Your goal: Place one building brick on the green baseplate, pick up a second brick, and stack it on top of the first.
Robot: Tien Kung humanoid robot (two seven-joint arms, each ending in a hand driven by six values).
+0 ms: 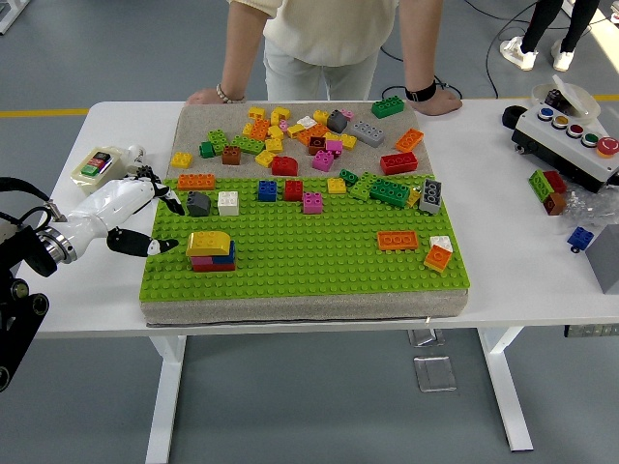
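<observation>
White tabletop spans the view over a grey floor, and a person stands at its far side with both hands resting on the far edge. Most of the table's middle is taken by a grey felt mat carrying the studded green baseplate. Loose plastic bricks in many colours lie heaped on the mat's far part and along the baseplate's far edge. At the right end sits a white control box with coloured round buttons.

Over the baseplate's left edge hangs the robot's white-and-black left hand, its fingers apart and holding nothing, thumb tip just left of the stack. That small stack stands on the baseplate's left part: a rounded yellow brick on a pink and a blue one on a red one. Just beyond the fingertips sits a small dark grey brick.
</observation>
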